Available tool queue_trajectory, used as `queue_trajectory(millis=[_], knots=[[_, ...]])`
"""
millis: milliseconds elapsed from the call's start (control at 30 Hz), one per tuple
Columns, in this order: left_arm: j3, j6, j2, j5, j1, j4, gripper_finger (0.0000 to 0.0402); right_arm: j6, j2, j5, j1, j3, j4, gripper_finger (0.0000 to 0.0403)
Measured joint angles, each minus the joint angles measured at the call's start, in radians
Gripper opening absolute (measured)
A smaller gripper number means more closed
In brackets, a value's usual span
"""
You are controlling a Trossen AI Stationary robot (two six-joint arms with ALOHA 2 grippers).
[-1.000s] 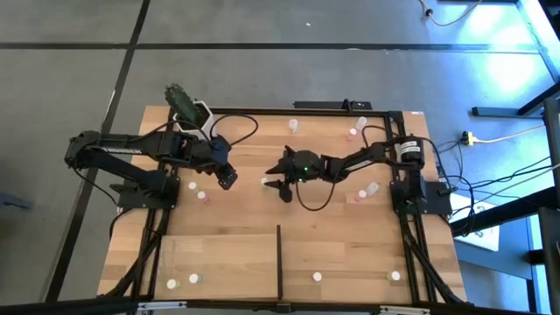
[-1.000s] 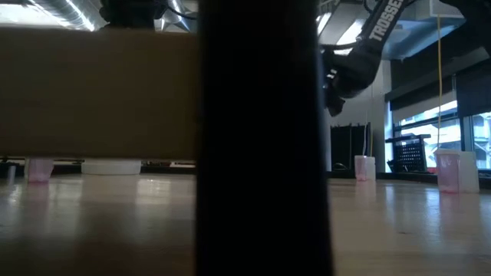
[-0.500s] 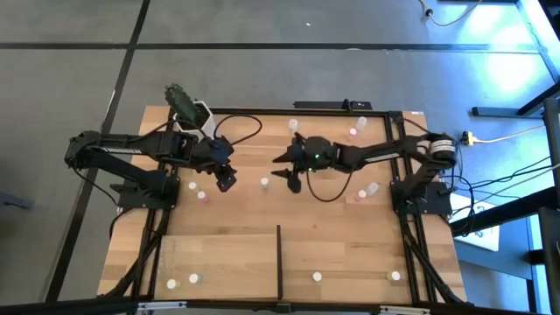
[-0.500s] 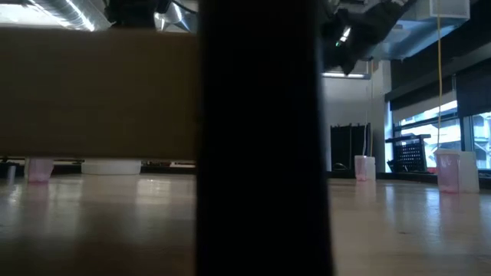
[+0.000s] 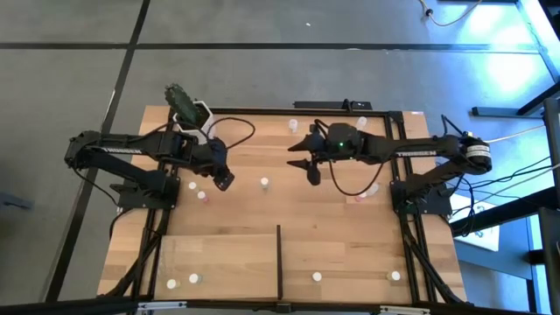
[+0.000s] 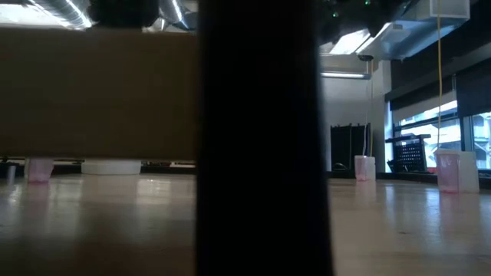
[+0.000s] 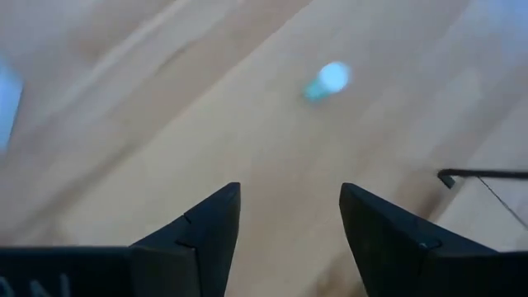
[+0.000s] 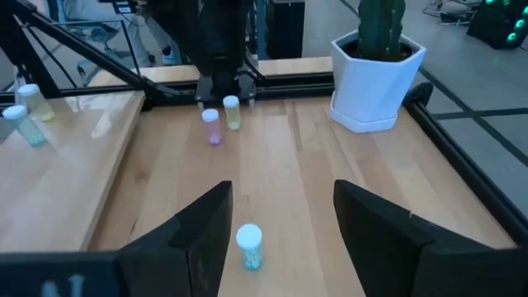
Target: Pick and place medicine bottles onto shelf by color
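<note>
L arm reaches in from table's left edge, elbow bent; left gripper (image 5: 221,180) hangs over bare wood near the cactus pot (image 5: 194,115), fingers spread, nothing in them. R arm stretches almost straight across from the right side; right gripper (image 5: 310,164) held high mid-table, fingers apart, empty. A green bottle (image 8: 248,247) stands on the table btwn the two grippers, untouched. More bottles lie scattered; four stand on the shelf (image 5: 219,258) at the near edge.
</note>
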Motion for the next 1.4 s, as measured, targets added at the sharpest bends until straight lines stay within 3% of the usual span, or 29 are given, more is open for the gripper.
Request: queue_trajectory(millis=[100,233,467,700,1033,1400], knots=[[0.000,-0.172,0.000,0.002,0.000,-0.097,0.0202,-0.003,-0.010,0.000,0.000,0.000,-0.007,0.0214],[0.000,-0.292,0.000,0.018,-0.002,-0.197,0.0202,-0.030,-0.023,0.000,0.000,0.000,-0.032,0.0214],[0.000,-0.336,0.000,0.018,-0.035,-0.208,0.0202,-0.056,-0.032,-0.047,-0.004,0.001,-0.058,0.0214],[0.000,-0.458,0.013,0.020,-0.106,-0.207,0.0202,-0.100,-0.032,-0.052,-0.008,0.111,-0.305,0.0214],[0.000,-0.587,0.127,0.042,-0.165,-0.213,0.0202,-0.176,-0.032,-0.053,-0.011,0.203,-0.363,0.0214],[0.000,-0.671,0.220,0.089,-0.210,-0.268,0.0202,-0.263,-0.032,-0.052,-0.012,0.323,-0.564,0.0214]])
